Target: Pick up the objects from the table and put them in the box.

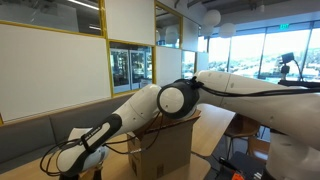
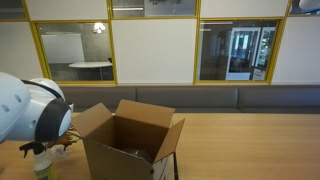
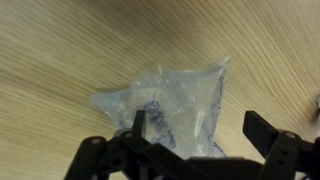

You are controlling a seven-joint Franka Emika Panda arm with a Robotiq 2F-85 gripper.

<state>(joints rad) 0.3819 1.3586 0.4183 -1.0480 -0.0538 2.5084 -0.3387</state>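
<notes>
In the wrist view a clear plastic bag [image 3: 170,105] with small blue marks on it lies flat on the pale wood-grain table [image 3: 60,50]. My gripper [image 3: 198,128] hangs open just above it, one finger over the bag, the other over bare wood beside it. The brown cardboard box [image 2: 128,148] stands on the table [image 2: 250,145] with its flaps open; it also shows in an exterior view [image 1: 165,148]. My arm [image 1: 120,120] reaches down beside the box, with the gripper low at the frame's left [image 1: 88,152].
A grey bench [image 2: 210,97] runs along the wall behind the table. A yellow-green object [image 2: 42,160] shows under my arm at the table's near edge. A dark thing [image 3: 313,105] sits at the wrist view's right border.
</notes>
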